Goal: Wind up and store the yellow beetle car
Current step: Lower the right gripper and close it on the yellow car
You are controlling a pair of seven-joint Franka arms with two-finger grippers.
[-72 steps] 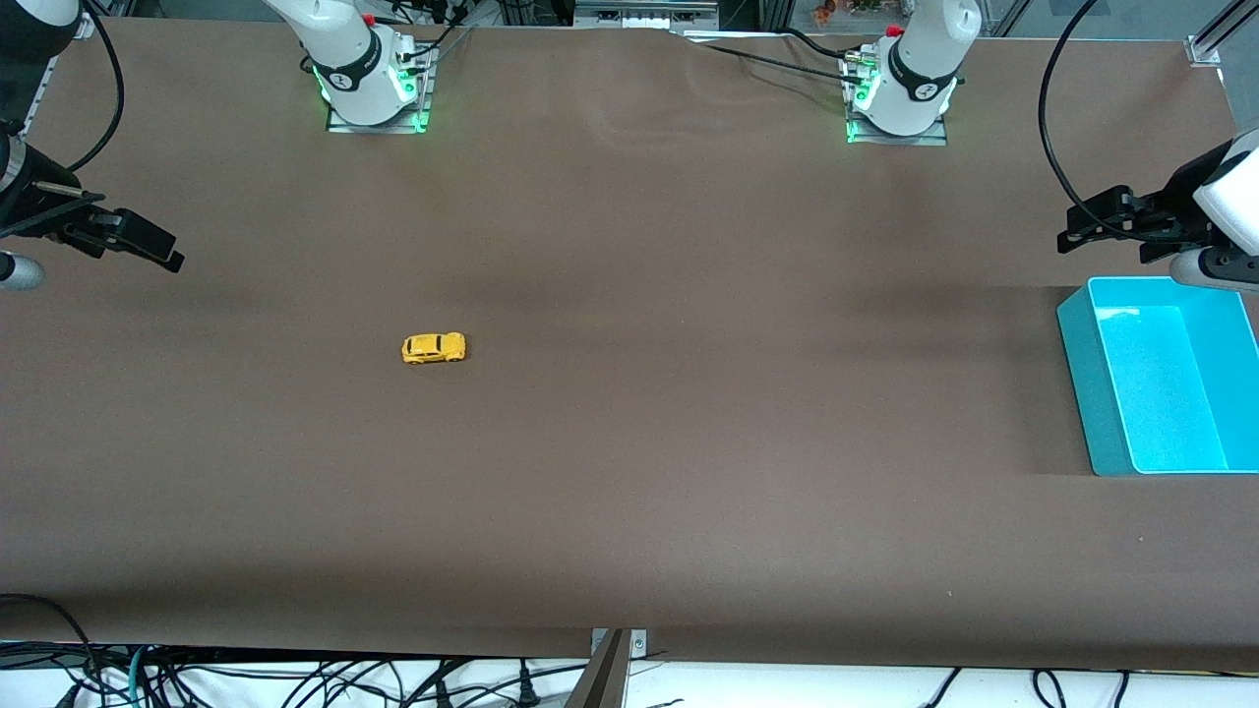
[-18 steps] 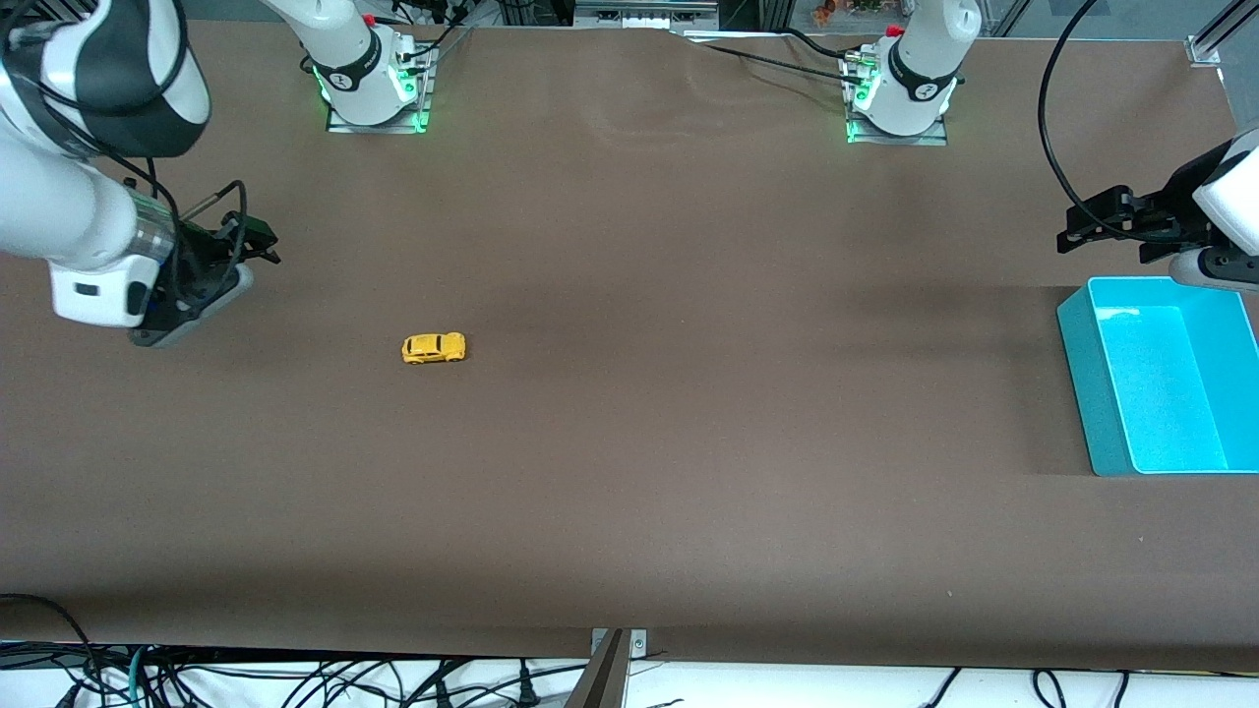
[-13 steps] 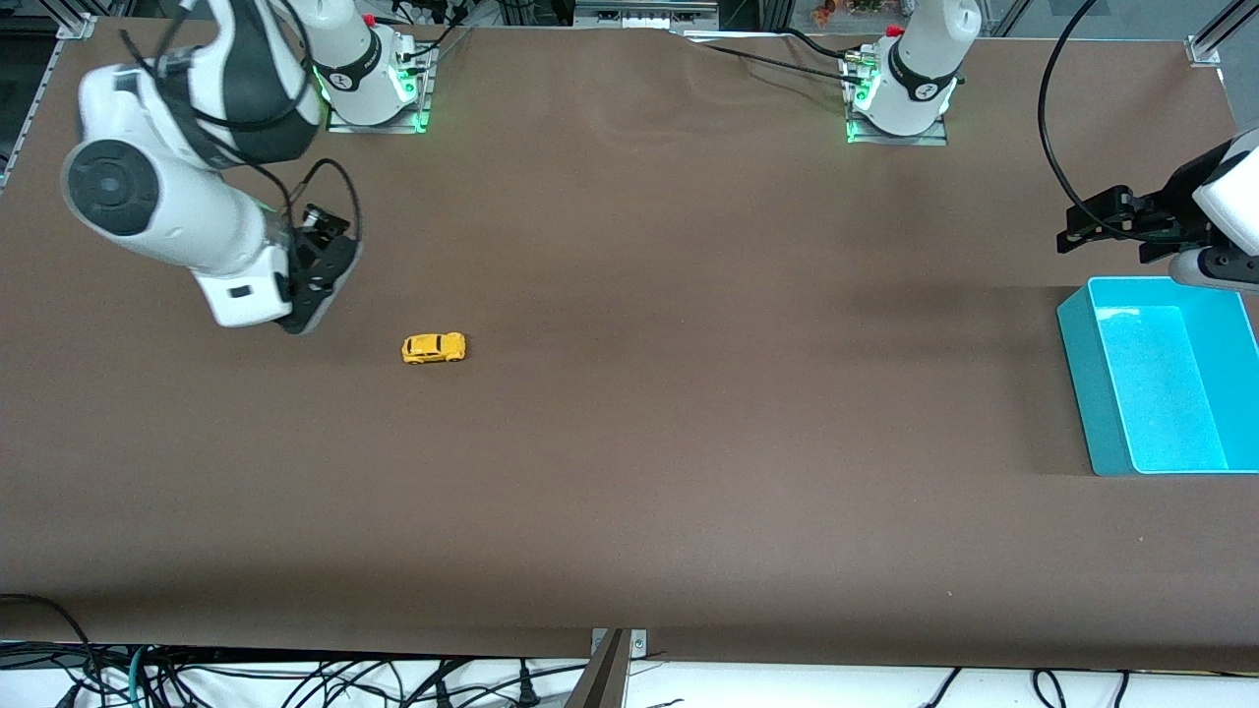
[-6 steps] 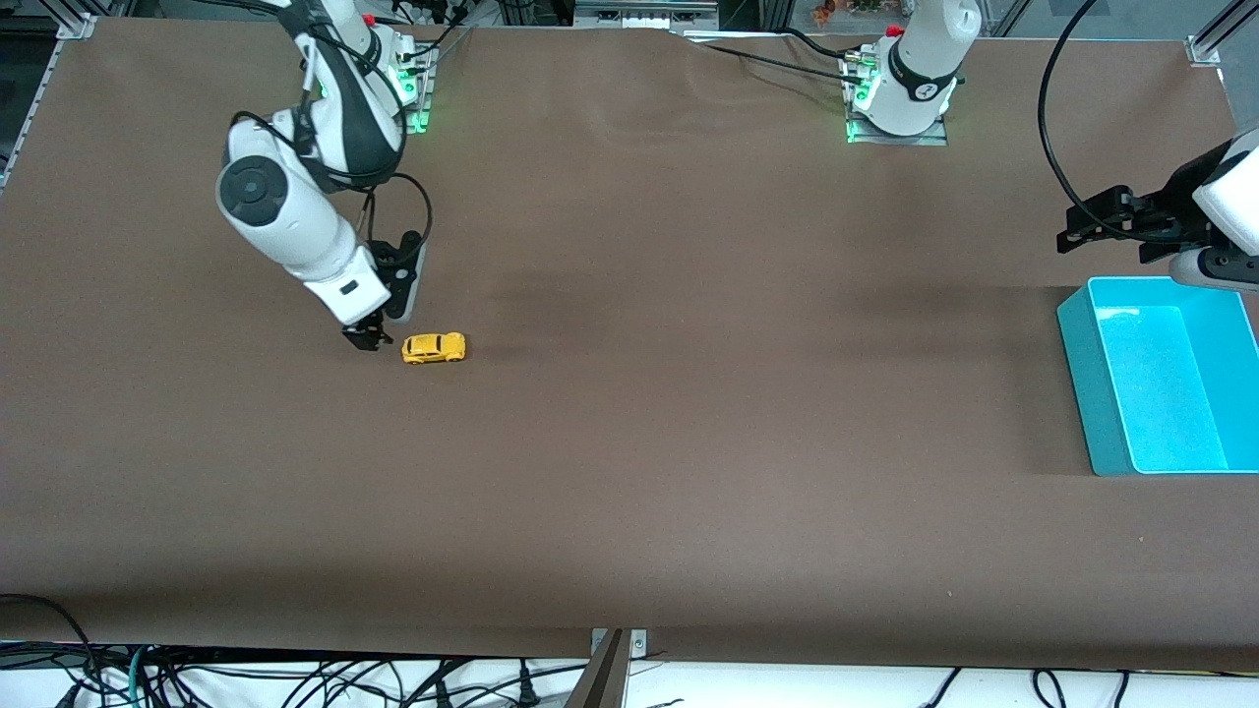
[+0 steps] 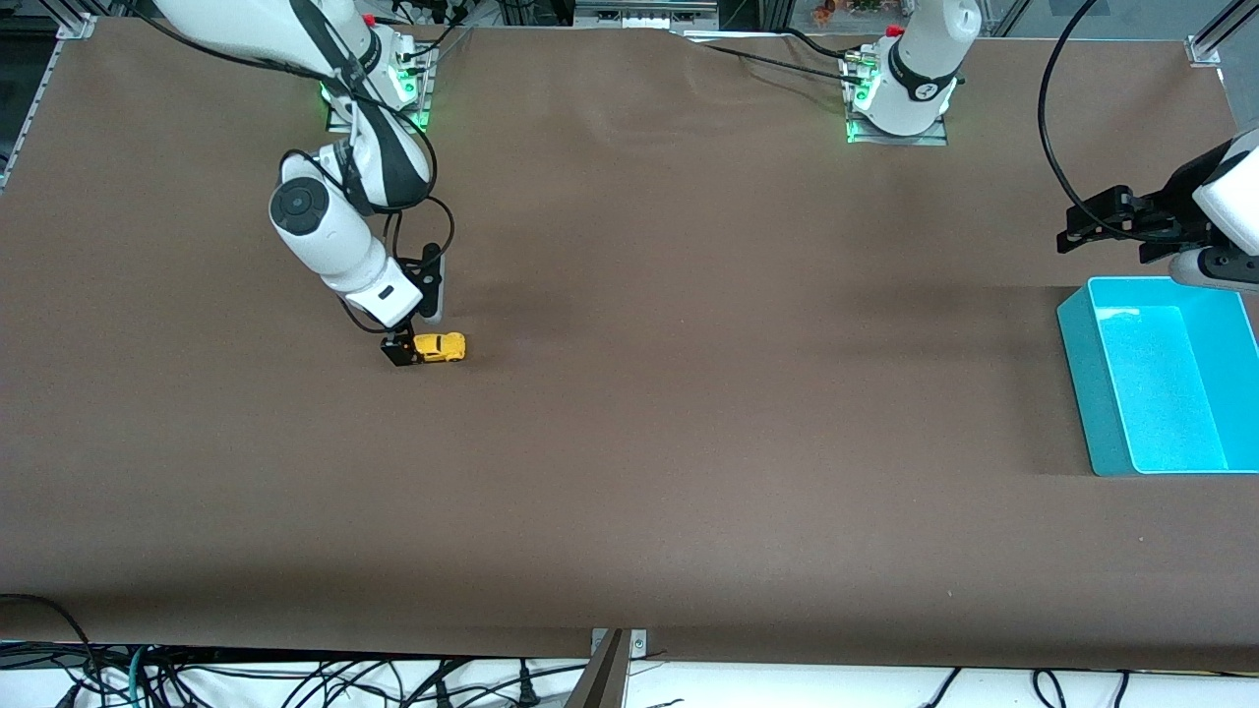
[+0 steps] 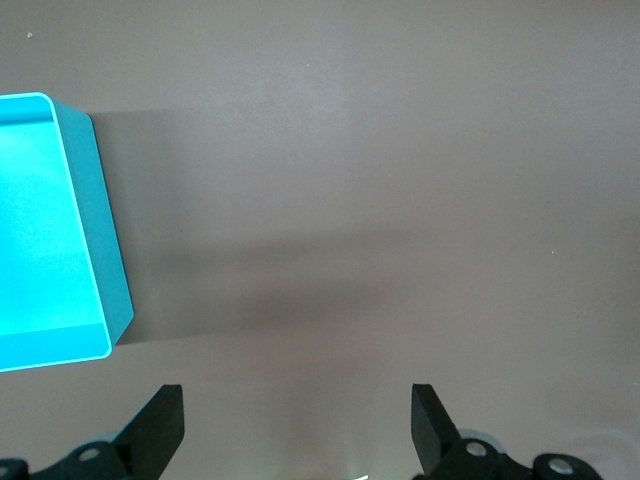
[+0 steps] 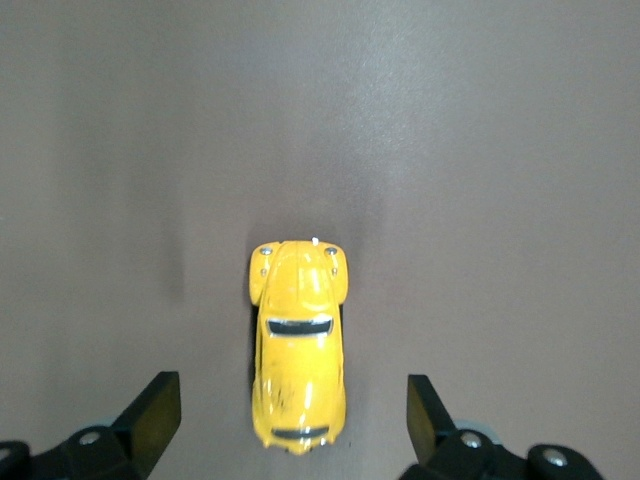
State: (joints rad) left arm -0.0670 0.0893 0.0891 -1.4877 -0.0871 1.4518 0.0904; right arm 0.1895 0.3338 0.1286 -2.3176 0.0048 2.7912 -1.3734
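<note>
right gripper hangs open over the tiny bright-yellow beetle car; i'd centre it, then pinch the sides. left gripper waits open near the bin.

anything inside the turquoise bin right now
The turquoise bin shows only its bare floor; one edge runs out of the front view. The yellow beetle car sits on the table under the open right claw.

A: What does the left wrist view contain?

B: The left gripper, with two black fingers spread wide apart and nothing between them. It hangs over the flat brown table covering.

A: Anything else?

B: A turquoise rectangular plastic bin, open-topped and showing nothing inside, sits off to one side of the gripper, clear of both fingers. It casts a shadow on the covering.
</note>
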